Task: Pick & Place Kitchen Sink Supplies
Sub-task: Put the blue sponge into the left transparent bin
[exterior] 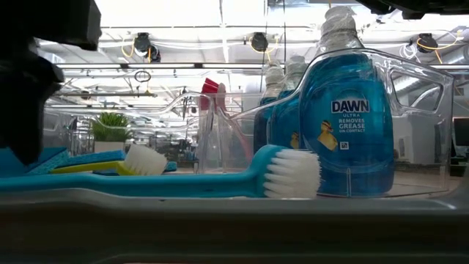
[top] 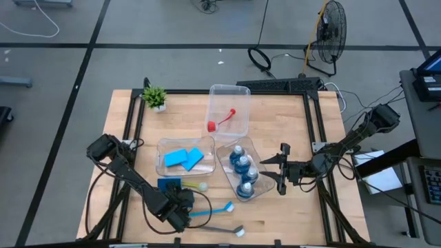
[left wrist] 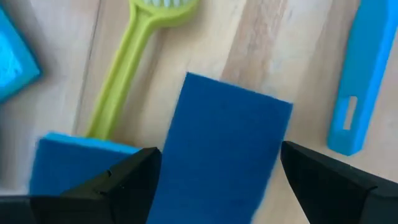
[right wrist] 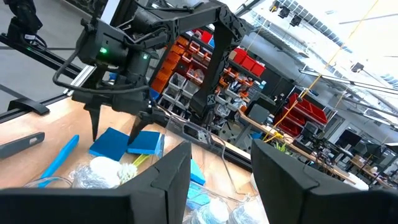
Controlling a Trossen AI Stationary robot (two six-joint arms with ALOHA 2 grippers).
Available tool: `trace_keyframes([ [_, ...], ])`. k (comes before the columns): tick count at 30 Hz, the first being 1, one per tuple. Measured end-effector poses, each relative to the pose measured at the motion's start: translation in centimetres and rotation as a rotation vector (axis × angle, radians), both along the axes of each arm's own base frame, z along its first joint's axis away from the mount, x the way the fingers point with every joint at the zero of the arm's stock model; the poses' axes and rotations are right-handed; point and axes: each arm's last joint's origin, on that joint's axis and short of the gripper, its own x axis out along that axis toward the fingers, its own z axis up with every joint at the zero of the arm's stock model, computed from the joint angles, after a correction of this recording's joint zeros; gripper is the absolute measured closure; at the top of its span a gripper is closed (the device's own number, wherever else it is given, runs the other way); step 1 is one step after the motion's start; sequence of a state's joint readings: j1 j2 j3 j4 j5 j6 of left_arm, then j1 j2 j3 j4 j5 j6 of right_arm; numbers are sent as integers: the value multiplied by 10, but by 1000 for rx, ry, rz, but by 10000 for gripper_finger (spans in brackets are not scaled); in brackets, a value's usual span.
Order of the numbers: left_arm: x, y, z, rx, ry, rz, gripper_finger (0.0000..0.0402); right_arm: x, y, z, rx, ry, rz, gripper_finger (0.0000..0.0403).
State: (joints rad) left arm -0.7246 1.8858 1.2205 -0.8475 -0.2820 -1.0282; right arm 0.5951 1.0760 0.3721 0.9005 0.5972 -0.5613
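Observation:
My left gripper (left wrist: 221, 163) points down, open, over the near left of the table (top: 124, 110). Its fingers stand on either side of a dark-blue sponge (left wrist: 224, 149) lying flat on the wood, and a gap shows at each side. A second sponge (left wrist: 74, 158) lies beside it, partly under one finger. A yellow-green brush (left wrist: 124, 74), a light-blue brush (top: 210, 210) and a grey brush (top: 227, 229) lie on the table nearby. My right gripper (top: 281, 169) hangs open with nothing between its fingers, above the table beside the bin of bottles (top: 243, 169).
Three clear bins stand mid-table: one with two sponges (top: 182, 158), one with bottles (top: 258, 148), one with a red brush (top: 222, 122). A small potted plant (top: 155, 96) stands at the far left. Bare wood lies along the near right.

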Motion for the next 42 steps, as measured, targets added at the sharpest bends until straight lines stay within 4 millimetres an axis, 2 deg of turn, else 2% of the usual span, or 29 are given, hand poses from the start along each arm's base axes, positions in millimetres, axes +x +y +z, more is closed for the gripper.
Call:
trace_keyframes([
  [6, 6, 14, 0, 45, 53, -32, 66, 0, 0, 0, 0, 0, 0, 248],
  [14, 13, 17, -1, -35, 66, -59, 66, 0, 0, 0, 0, 0, 0, 248],
  [23, 0, 25, -32, -109, 29, 29, 66, 0, 0, 0, 0, 0, 0, 248],
  [29, -2, 26, -35, -105, 22, 46, 73, 0, 0, 0, 0, 0, 0, 248],
  [32, -3, 25, -36, -108, 21, 60, 114, 0, 0, 0, 0, 0, 0, 248],
  [38, -3, 27, -37, -95, -7, 155, 260, 0, 0, 0, 0, 0, 0, 248],
  [42, -3, 27, -37, -111, -20, 213, 324, 0, 0, 0, 0, 0, 0, 248],
])
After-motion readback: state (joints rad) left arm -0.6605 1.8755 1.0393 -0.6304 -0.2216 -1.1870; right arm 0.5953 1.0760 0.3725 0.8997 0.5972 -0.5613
